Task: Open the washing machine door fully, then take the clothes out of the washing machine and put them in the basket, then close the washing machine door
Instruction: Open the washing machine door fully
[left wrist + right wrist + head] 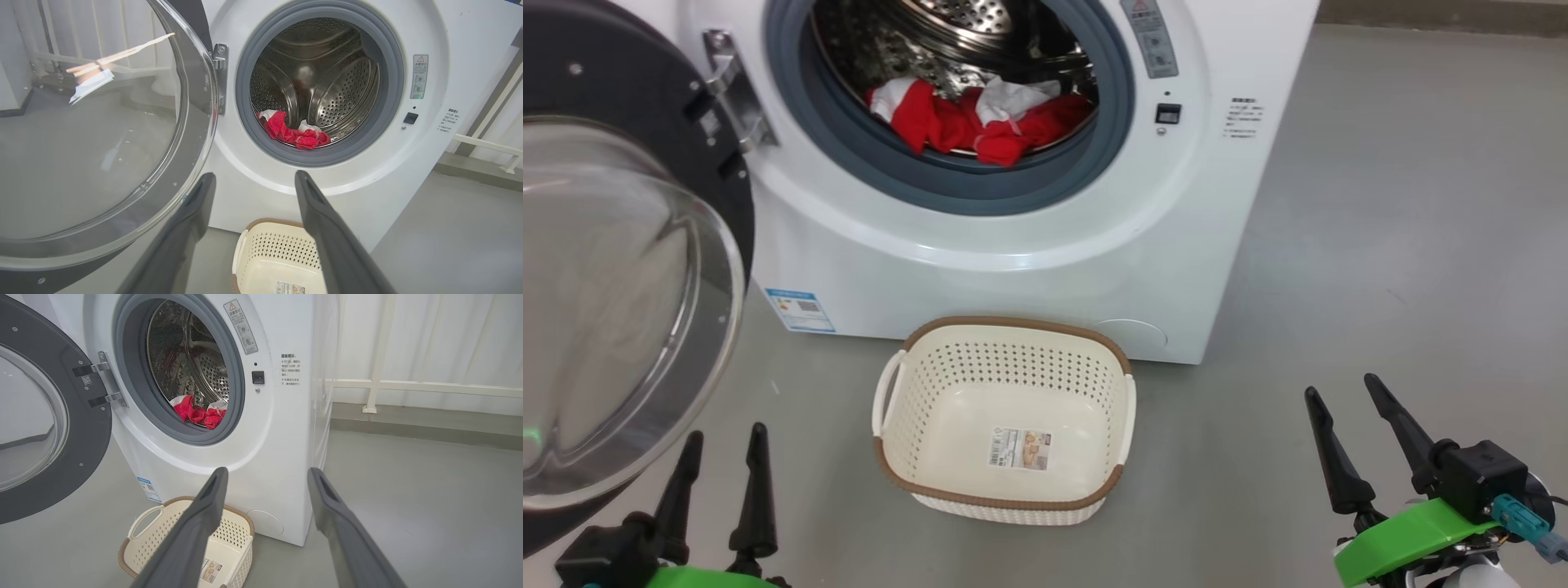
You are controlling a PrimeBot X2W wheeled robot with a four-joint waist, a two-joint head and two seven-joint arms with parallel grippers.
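Head view: the washing machine has its door wide open at its left, the clothes inside its drum, the basket just before it. Short of it, left gripper and right gripper show jaws apart, empty.

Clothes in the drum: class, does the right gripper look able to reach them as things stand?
Probably yes. The door is swung aside, the clothes lie at the front lip of the drum, and the right gripper is open and empty. The basket sits below the path.
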